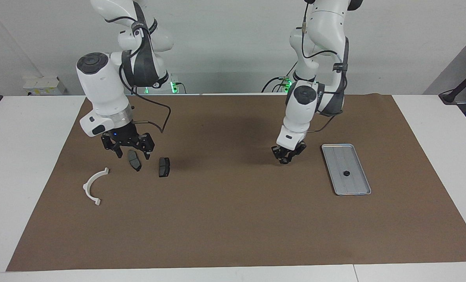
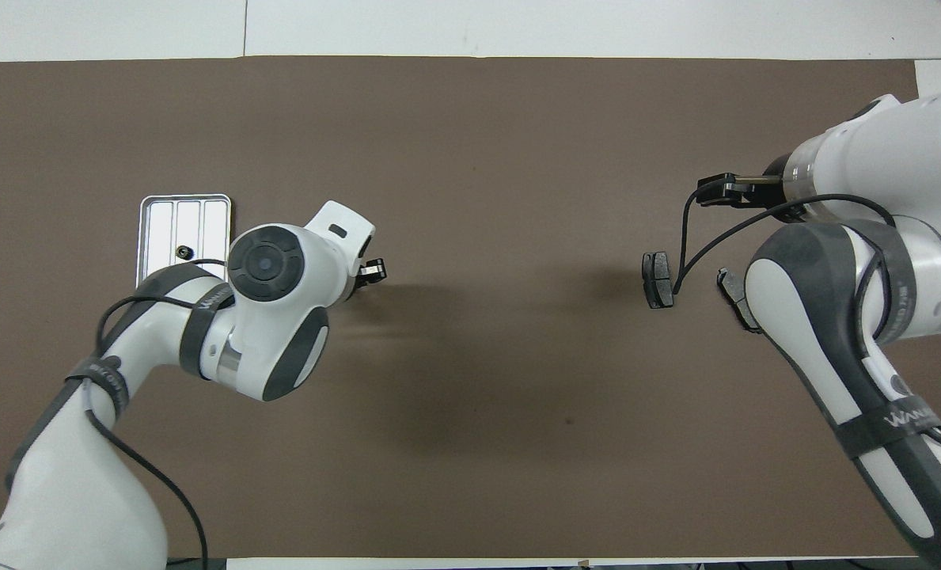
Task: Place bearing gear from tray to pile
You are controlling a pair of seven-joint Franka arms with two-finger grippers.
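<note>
The bearing gear (image 1: 346, 173), a small dark round part with no long axis, lies flat in the tray (image 1: 336, 150), whose length runs away from the robots. The left gripper (image 1: 285, 159) hangs over bare brown mat (image 1: 233, 219) beside the tray, fingers partly closed, most likely holding something. The right gripper (image 1: 131, 153) moves, fingers apart, over the brake pads (image 1: 164, 167) near the white bracket (image 1: 93, 186). Open mat separates tray and pile.
</note>
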